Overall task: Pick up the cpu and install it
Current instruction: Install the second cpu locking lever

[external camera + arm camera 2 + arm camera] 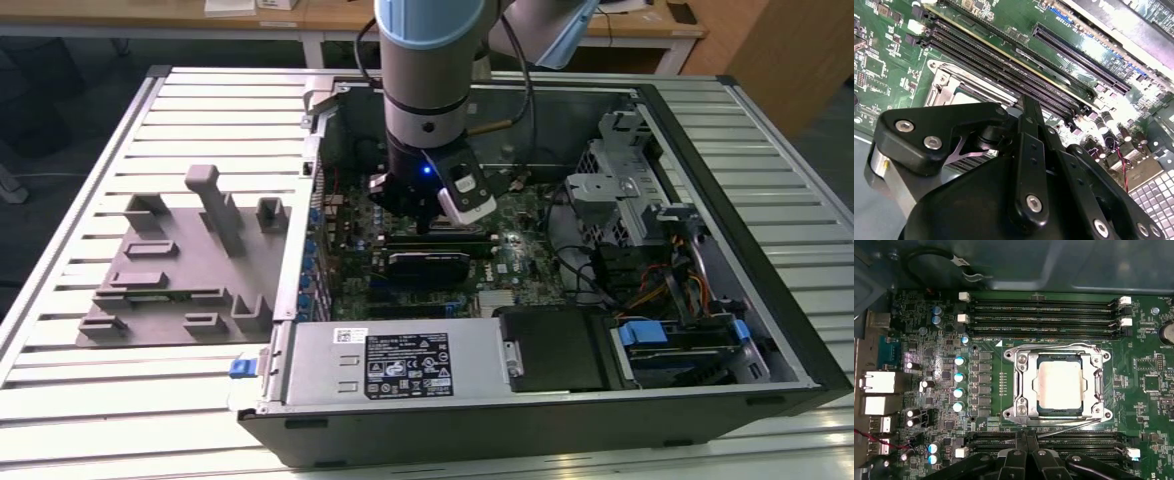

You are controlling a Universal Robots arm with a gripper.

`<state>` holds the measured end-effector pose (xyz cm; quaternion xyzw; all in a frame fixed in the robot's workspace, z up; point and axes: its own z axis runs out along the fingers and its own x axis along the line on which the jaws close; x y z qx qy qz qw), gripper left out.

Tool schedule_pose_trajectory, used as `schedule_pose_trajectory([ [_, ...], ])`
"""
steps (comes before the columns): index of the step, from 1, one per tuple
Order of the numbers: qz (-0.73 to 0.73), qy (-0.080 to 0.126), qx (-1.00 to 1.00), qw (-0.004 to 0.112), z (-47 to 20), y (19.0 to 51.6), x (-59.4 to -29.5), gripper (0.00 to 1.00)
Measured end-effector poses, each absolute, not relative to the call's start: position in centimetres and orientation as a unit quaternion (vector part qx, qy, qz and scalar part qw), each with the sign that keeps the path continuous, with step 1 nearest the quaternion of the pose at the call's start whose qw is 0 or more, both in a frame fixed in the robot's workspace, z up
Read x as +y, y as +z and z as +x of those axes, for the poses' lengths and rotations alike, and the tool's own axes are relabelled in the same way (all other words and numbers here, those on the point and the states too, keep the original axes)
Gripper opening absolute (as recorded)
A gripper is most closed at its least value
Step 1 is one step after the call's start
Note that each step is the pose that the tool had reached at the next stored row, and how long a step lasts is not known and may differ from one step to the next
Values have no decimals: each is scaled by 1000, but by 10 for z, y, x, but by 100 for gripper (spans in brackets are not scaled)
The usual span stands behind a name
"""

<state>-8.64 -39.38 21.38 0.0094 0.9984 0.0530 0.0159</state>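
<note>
In the second wrist view the gripper (pixel 1026 460) body hides the socket frame's (pixel 1019 390) near edge.

The cpu (pixel 1059 385), a flat square chip with a pale silvery top plate, lies level and squarely seated inside the metal-framed socket (pixel 1021 385) on the green motherboard (pixel 1146 385), between two banks of memory slots.
</note>
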Motion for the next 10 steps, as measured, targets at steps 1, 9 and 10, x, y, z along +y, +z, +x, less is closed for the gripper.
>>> schedule_pose_trajectory([
  [1, 9, 54, 998, 16, -87, 213, -394, 11],
  [9, -1, 83, 996, 16, -89, 208, -397, 11],
  [10, -2, 87, 996, 16, -89, 208, -397, 11],
])
